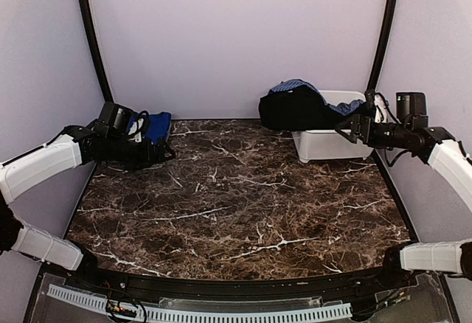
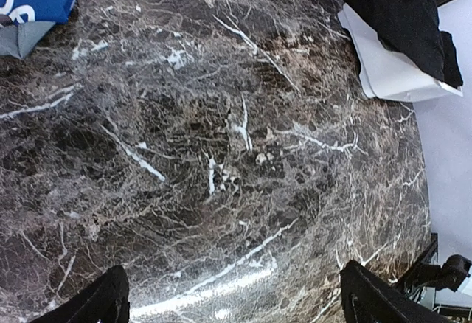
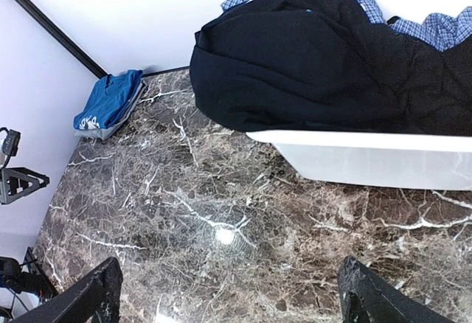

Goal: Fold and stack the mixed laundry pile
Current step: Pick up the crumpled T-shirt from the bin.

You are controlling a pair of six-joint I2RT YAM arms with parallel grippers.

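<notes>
Black garment [image 3: 317, 65] heaped over blue checked shirt [image 3: 442, 28] in white bin [image 3: 369, 157], far right of table. Right gripper [image 3: 232, 297] near the bin, fingers wide apart, empty. Royal-blue tee [image 1: 156, 127] at far-left corner, near left gripper [image 2: 236, 304], also spread, holding nothing.

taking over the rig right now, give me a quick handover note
Left gripper: open, empty, over the bare table near the far left corner.
Right gripper: open, empty, facing the bin.
Blue tee: folded flat at the far left corner, on a grey layer.
Black garment: heaped in the bin, hanging over its left rim; checked shirt bunched behind it.
Done: tee folded and placed.
Left: take out, fold and stack the black garment and checked shirt. No other pieces visible.
</notes>
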